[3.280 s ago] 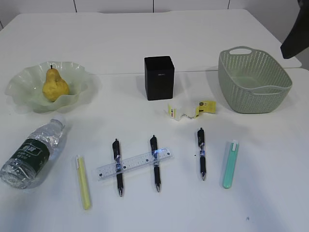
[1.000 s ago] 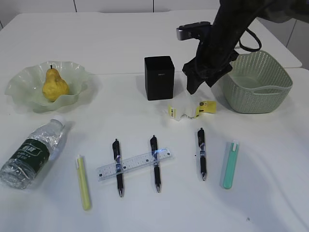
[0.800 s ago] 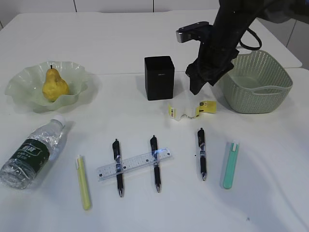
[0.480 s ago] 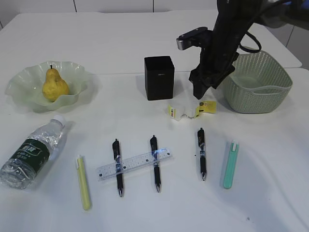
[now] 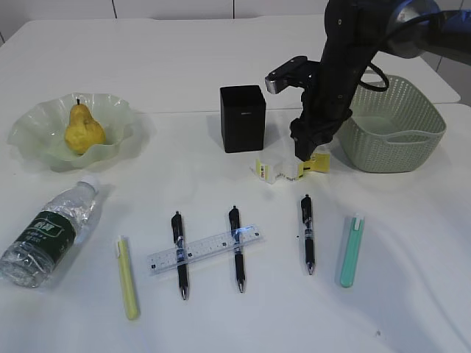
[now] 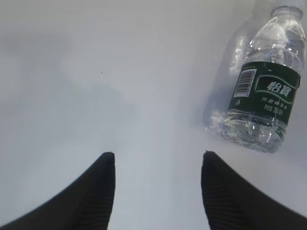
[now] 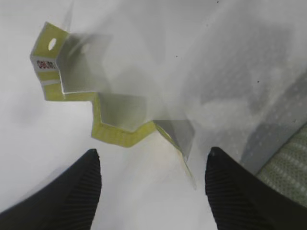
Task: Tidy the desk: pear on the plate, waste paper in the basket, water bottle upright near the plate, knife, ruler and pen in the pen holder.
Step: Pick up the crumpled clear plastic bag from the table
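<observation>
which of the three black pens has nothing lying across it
The rightmost black pen, lying alone beside the teal knife. The other two black pens both have the clear ruler resting across them.

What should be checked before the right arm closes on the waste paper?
1. Right hand open: ok, its jaws stand wide apart in the right wrist view.
2. Waste paper between the fingers: ok in the wrist view, lying just ahead of the fingertips; contact with it: cannot tell.
3. Paper free of neighbours: ok, it lies apart from the pen holder and the basket.
4. Basket ready to receive: ok, upright and open beside the arm.
5. Left hand out of the way: ok, open over bare table beside the lying water bottle.
6. Pear on the plate: ok.
</observation>
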